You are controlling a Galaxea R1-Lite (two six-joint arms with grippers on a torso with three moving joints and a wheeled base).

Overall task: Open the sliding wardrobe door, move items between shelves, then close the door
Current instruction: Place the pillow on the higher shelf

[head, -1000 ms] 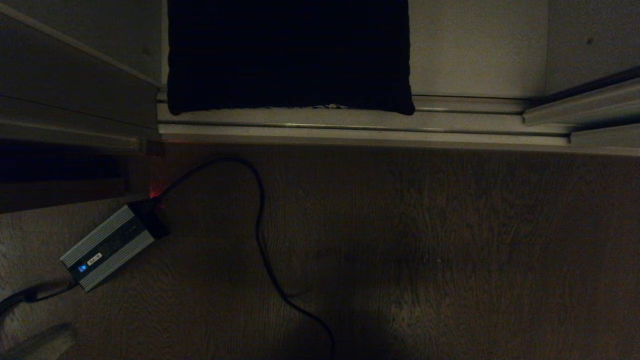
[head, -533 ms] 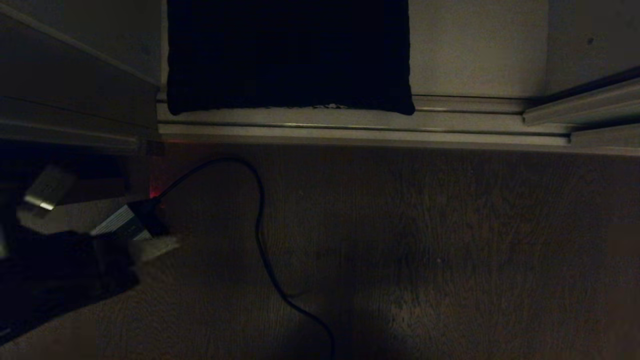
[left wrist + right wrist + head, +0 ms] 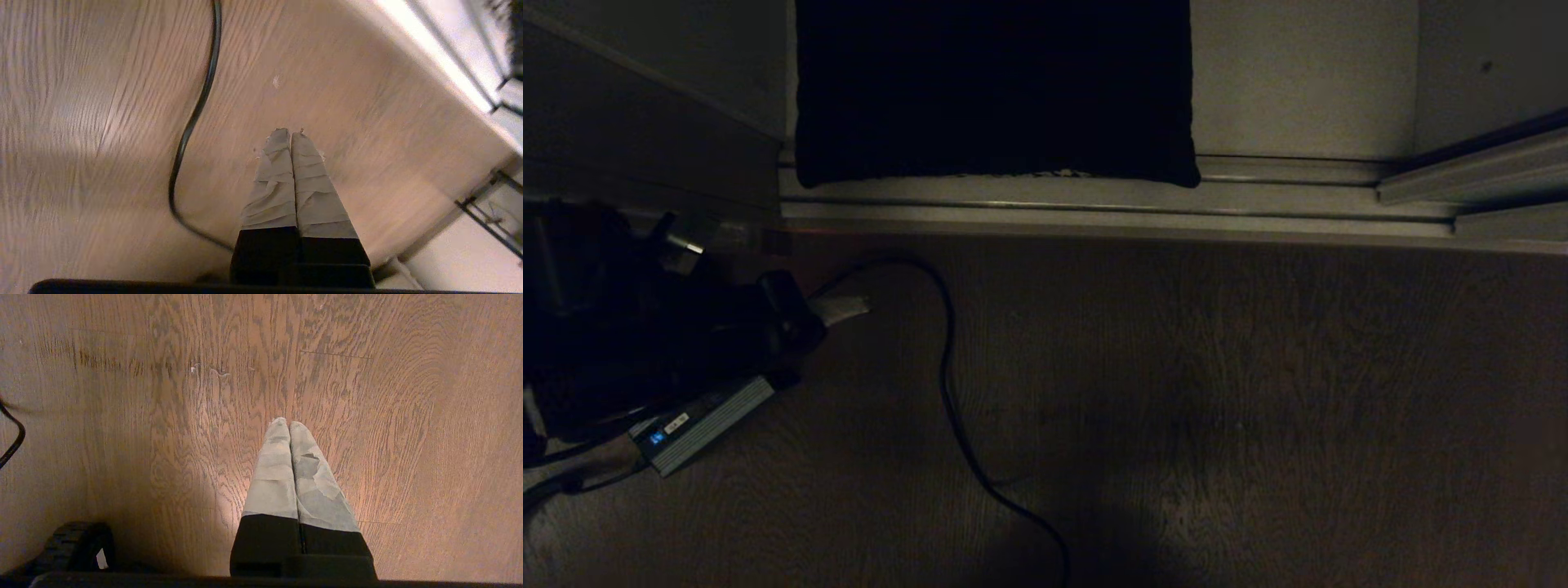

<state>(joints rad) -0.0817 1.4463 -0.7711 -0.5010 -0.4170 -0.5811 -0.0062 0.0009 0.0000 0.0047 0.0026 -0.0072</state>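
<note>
- The left gripper (image 3: 854,308) is in at the left edge of the head view, low over the wood floor (image 3: 1217,392); its pale taped fingertips point toward the room's middle, pressed together with nothing between them.
- In the left wrist view the same two fingers (image 3: 282,179) lie flat against each other above bare floorboards, and the black cable (image 3: 192,122) curves past just beside them — not touching.
- The dark bulk of the left arm (image 3: 629,327) covers part of the grey power brick (image 3: 698,420); the brick's near end, with a small blue light, shows below the arm.
- The cable (image 3: 947,384) loops from near the brick across the floor toward the bottom of the head view.
- The right gripper (image 3: 289,426) shows only in its own wrist view: fingers closed tight on nothing, hanging over plain floor.
- A black cushion (image 3: 992,90) lies inside the wardrobe on the off-white shelf (image 3: 1298,82), its front edge reaching the ribbed metal floor track (image 3: 1094,208).
- The wardrobe is open here — the door (image 3: 1486,175) shows only as a pale framed edge at the far right, well apart from the cushion.
- Both grippers are well apart from the cushion and the door.
</note>
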